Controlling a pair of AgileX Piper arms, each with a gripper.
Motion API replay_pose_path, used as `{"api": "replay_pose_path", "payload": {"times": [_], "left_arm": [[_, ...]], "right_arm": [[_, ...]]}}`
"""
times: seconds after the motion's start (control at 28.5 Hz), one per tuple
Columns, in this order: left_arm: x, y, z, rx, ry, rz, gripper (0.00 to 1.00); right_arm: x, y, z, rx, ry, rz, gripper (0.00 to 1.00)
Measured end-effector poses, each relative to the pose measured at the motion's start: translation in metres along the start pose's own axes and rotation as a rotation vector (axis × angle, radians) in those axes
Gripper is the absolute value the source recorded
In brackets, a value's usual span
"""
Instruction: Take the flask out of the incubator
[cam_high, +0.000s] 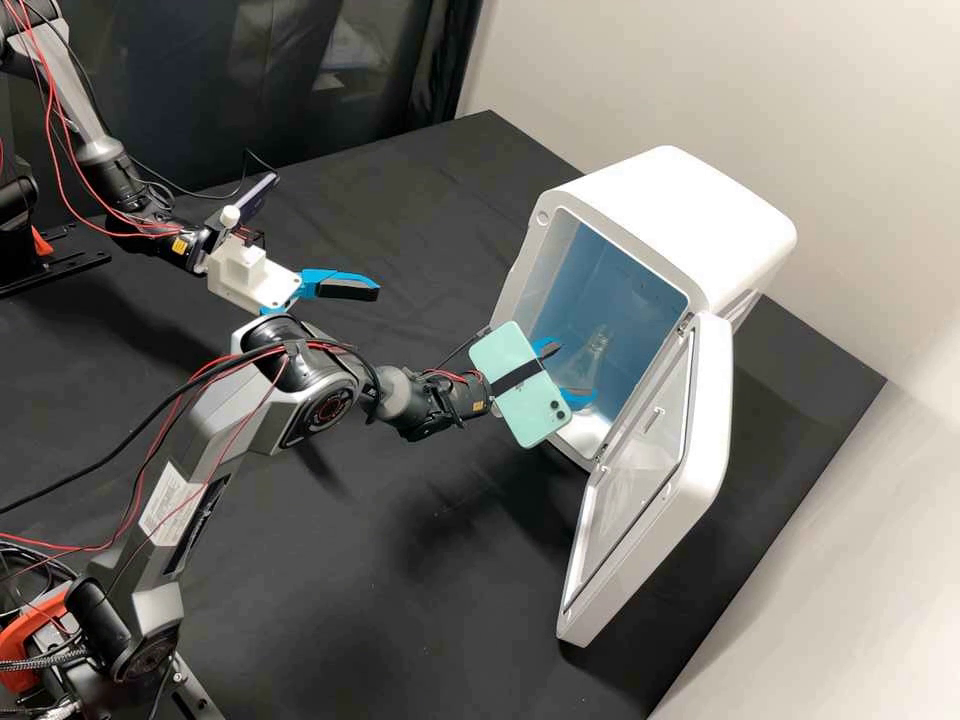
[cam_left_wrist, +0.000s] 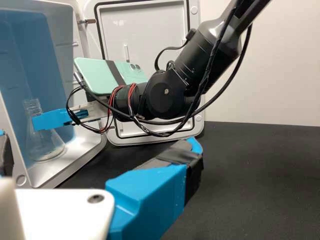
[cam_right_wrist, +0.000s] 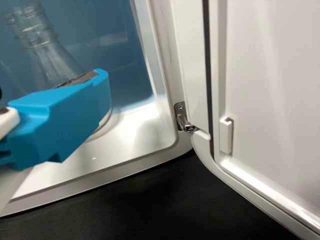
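Note:
The white incubator (cam_high: 690, 215) stands at the bench's right with its door (cam_high: 650, 470) swung open sideways. Inside, a clear glass flask (cam_high: 597, 350) stands upright on the floor before the blue back wall. My right gripper (cam_high: 563, 375), with a mint phone strapped to its wrist, is inside the opening, open, its fingers on either side of the flask. One blue finger (cam_right_wrist: 55, 120) lies across the front of the flask (cam_right_wrist: 40, 50). The left wrist view shows the same finger (cam_left_wrist: 52, 120) and flask (cam_left_wrist: 42, 137). My left gripper (cam_high: 335, 287) hovers open over the bench, well to the left.
The open door (cam_left_wrist: 145, 45) juts toward the front of the bench, its hinge (cam_right_wrist: 184, 122) close beside the right gripper. The black bench (cam_high: 400, 560) ends just right of the incubator. Cables trail along both arms.

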Motion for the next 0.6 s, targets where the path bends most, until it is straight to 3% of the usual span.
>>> {"api": "replay_pose_path", "payload": {"times": [0.25,0.53,0.6], "left_arm": [[0.000,0.0000,0.000,0.000,0.000,0.000,1.00],[0.000,0.0000,0.000,0.000,0.000,0.000,1.00],[0.000,-0.0001,0.001,0.000,-0.002,0.000,1.00]], "right_arm": [[0.000,0.000,0.000,-0.032,-0.002,0.002,1.00],[0.015,0.007,-0.014,-0.067,0.028,0.031,1.00],[0.022,0.008,-0.016,-0.064,0.010,0.027,1.00]]}}
